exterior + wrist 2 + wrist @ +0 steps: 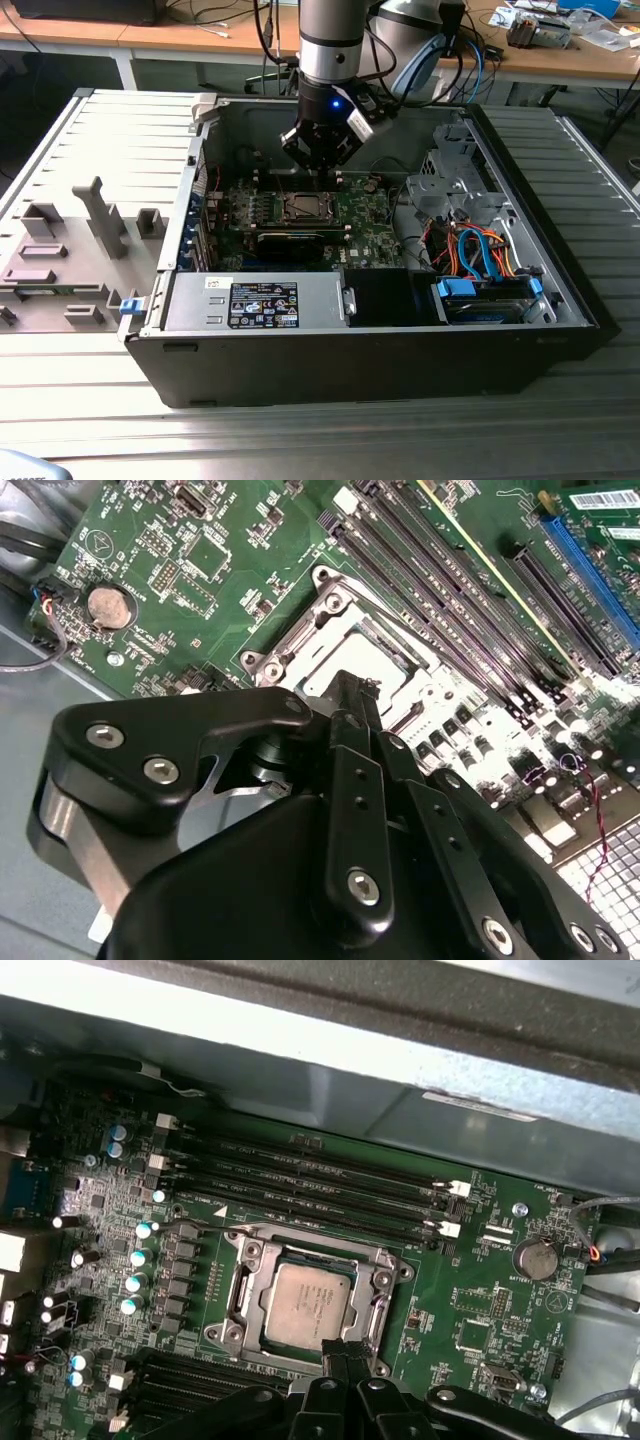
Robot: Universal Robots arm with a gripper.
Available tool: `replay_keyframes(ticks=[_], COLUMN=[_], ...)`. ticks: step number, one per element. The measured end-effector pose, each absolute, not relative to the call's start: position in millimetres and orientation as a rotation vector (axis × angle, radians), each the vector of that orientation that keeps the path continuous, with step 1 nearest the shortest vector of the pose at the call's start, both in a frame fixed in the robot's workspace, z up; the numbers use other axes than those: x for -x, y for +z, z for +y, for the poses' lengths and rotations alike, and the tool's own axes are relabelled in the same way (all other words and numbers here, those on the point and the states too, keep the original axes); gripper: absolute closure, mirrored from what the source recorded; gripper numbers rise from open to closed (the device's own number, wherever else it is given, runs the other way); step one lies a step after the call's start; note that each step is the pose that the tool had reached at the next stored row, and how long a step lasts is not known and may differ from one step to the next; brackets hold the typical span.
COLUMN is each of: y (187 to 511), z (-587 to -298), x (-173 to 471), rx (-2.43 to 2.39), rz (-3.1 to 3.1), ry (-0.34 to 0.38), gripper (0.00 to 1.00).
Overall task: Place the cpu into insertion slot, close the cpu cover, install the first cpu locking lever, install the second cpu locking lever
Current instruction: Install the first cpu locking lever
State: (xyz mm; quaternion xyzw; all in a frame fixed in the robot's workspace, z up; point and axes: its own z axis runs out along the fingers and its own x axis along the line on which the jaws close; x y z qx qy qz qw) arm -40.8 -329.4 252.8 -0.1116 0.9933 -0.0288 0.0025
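Note:
The cpu, a silvery-grey square, lies flat in the insertion slot on the green motherboard. The cpu cover, a thin metal frame, lies down around it, and the chip shows through its opening. A thin wire lever runs out from one corner of the socket, and a second silvery lever lies along another side. My gripper hangs just over the socket's edge beside that second lever, its black fingers pressed together. In the exterior view the gripper reaches down into the open case.
Long black memory slots run beside the socket, and a coin battery sits further off. The case's metal wall rises close behind. A drive cage, coloured cables and a power supply crowd the case.

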Motion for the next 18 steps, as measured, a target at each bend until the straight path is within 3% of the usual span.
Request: replay_keyframes(ticks=[18], y=[250.4], z=[-329.3], x=[40.7], rx=[0.005], rz=[3.141], ry=[-0.054], gripper=[0.89])
